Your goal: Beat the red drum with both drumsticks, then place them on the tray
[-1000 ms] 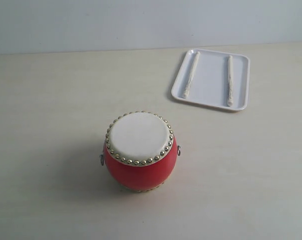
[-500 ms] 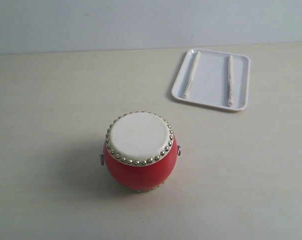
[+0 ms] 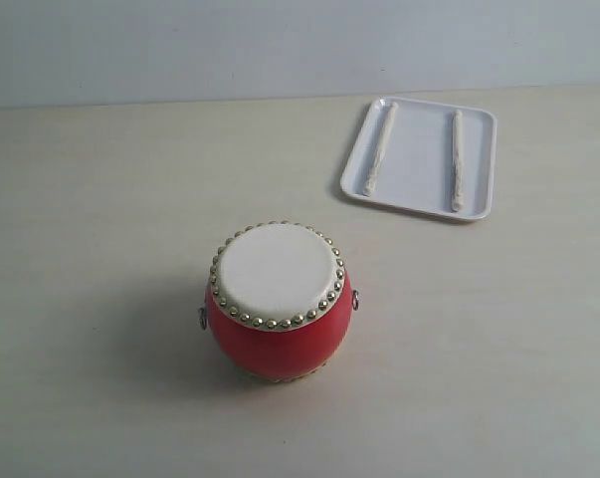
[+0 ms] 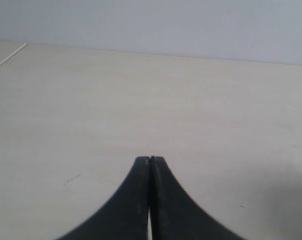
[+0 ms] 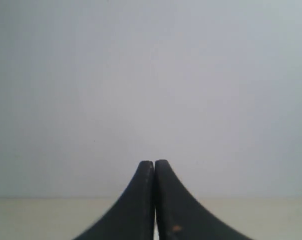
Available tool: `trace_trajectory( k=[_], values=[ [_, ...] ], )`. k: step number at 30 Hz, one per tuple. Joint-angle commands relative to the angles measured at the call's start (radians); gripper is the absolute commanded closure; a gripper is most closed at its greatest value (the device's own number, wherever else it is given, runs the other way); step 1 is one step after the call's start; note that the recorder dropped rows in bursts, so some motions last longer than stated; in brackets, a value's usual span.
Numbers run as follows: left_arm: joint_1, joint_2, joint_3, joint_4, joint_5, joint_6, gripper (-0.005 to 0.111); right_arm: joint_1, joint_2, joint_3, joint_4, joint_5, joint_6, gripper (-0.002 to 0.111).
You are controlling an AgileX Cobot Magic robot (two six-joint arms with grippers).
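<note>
Lying on tray (image 3: 420, 157), drumsticks (image 3: 380, 149) running front to back, left fingers (image 4: 134, 202) closed, right fingers (image 5: 137, 202) closed

The drum (image 3: 278, 349) has a glossy red body, a cream-white skin and a ring of shiny brass-coloured studs; its small side rings are grey metal. The drumsticks (image 3: 380, 147) are pale cream, the tray (image 3: 419, 169) plain white. The table (image 3: 100, 199) is light beige with faint fine streaks, the wall (image 3: 280, 40) pale bluish grey. The left gripper (image 4: 149, 160) and right gripper (image 5: 154, 162) are matt black.
</note>
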Motion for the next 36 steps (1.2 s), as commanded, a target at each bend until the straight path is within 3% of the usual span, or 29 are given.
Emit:
trace_trajectory(
  k=[1, 7, 24, 36],
  values=[
    [0.001, -0.006, 0.003, -0.004, -0.005, 0.002, 0.107, 0.0, -0.114, 0.005, 0.0, 0.051, -0.009, 0.108],
    [0.001, -0.006, 0.003, -0.004, -0.005, 0.002, 0.107, 0.0, -0.115, 0.005, 0.022, 0.23, -0.034, 0.108],
    [0.001, -0.006, 0.003, -0.004, -0.005, 0.002, 0.107, 0.0, -0.115, 0.005, 0.022, 0.257, -0.034, 0.108],
    [0.001, -0.006, 0.003, -0.004, -0.005, 0.002, 0.107, -0.025, -0.115, 0.005, 0.007, 0.489, -0.034, 0.108]
  ],
)
